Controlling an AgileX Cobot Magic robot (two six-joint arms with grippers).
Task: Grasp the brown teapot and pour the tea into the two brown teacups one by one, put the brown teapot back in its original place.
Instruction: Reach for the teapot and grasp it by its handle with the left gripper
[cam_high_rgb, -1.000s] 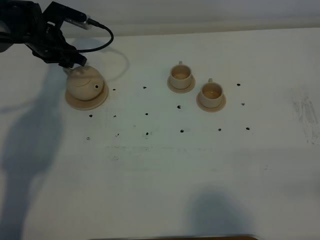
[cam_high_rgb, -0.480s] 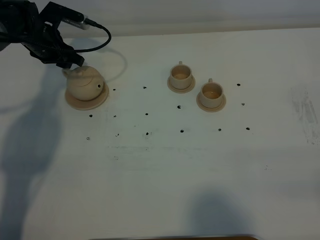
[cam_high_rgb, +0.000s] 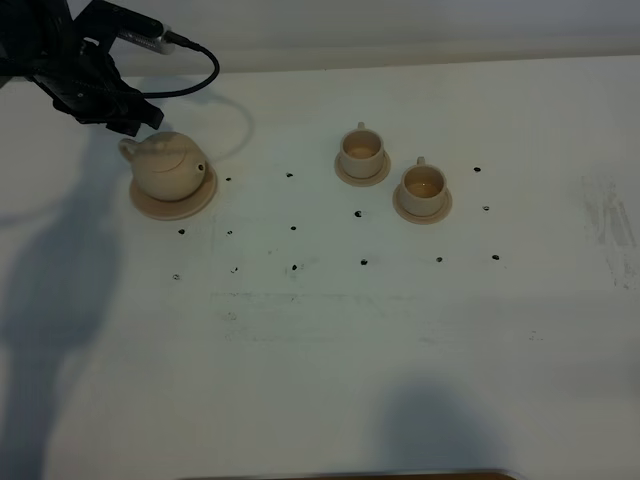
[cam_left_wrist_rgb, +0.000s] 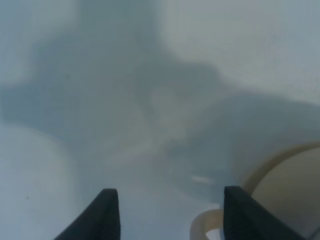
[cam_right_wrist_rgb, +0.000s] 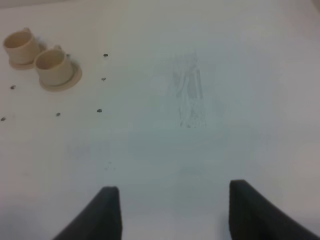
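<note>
On its wide tan saucer (cam_high_rgb: 207, 192) sits the squat, lidded beige teapot (cam_high_rgb: 167, 169).

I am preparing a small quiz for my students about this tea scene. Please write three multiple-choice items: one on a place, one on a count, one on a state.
1. Where does the teapot stand?
A) on the large saucer
B) at the far right
C) lifted in a gripper

2. How many teacups are on the table?
A) one
B) two
C) four

3. How is the left gripper?
A) shut on the teapot's handle
B) shut on a cup
C) open, holding nothing

Answers:
1 A: the teapot rests on the large saucer at the left of the high view.
2 B: two teacups show, each on a small saucer.
3 C: the wrist view shows its fingers apart, closing on nothing.
</note>
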